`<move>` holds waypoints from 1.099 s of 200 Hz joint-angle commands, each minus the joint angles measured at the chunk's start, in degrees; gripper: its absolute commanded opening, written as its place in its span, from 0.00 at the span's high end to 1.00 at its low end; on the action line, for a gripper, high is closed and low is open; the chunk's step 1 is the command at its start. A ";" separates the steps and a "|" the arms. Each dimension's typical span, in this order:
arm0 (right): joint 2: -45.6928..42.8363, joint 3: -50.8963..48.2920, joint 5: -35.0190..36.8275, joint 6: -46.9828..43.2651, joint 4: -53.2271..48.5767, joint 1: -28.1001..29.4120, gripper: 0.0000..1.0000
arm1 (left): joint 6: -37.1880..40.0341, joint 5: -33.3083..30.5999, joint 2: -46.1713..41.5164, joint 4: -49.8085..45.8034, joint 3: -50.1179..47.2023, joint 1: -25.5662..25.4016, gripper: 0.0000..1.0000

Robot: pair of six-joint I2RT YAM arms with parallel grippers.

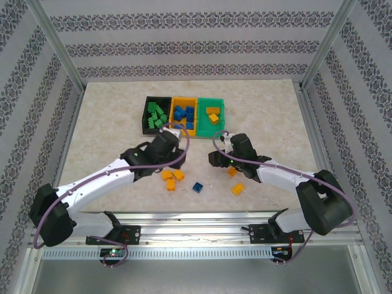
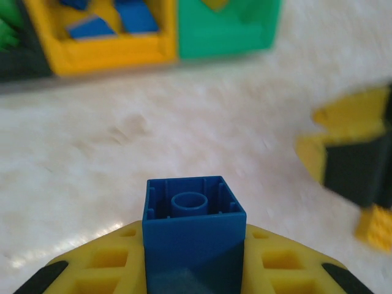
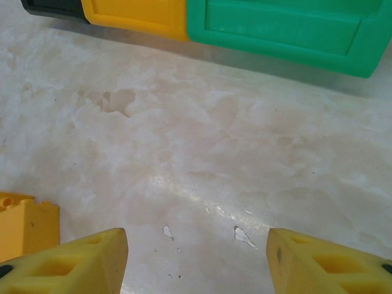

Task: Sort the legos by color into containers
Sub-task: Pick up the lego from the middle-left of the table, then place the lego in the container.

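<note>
My left gripper (image 2: 195, 248) is shut on a blue lego (image 2: 193, 208), which sits between its yellow fingers with the hollow underside facing the camera. From above, that left gripper (image 1: 176, 131) hovers just in front of the containers. These are a black bin (image 1: 147, 115) with green legos, an orange-yellow bin (image 1: 173, 112) with blue legos, and a green bin (image 1: 221, 111) with orange legos. My right gripper (image 3: 196, 260) is open above bare table, and an orange lego (image 3: 24, 223) lies just left of its left finger. In the top view the right gripper (image 1: 217, 158) is low, right of centre.
Loose legos lie on the near table: three orange ones (image 1: 171, 177) under the left arm, a blue one (image 1: 198, 187), an orange one (image 1: 237, 189) and another (image 1: 233, 171) beside the right arm. Metal frame posts and patterned walls enclose the table (image 1: 104, 122).
</note>
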 commanded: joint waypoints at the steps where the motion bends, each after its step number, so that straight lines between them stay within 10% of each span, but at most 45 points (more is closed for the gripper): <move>1: -1.07 -1.27 -2.05 1.71 2.58 -0.60 0.38 | 4.36 -2.47 2.27 6.40 2.05 4.49 0.76; 129: -1.51 -1.54 -0.76 0.47 1.95 -0.60 0.38 | 16.53 5.70 44.99 -7.21 46.25 18.01 0.65; 171: -2.34 -1.76 -0.43 0.42 1.82 -0.66 0.38 | 15.86 7.40 42.15 -6.84 42.82 17.83 0.43; 220: -1.20 -1.39 -0.76 0.60 1.96 -0.69 0.38 | 16.50 10.82 31.10 -6.06 30.32 15.58 0.42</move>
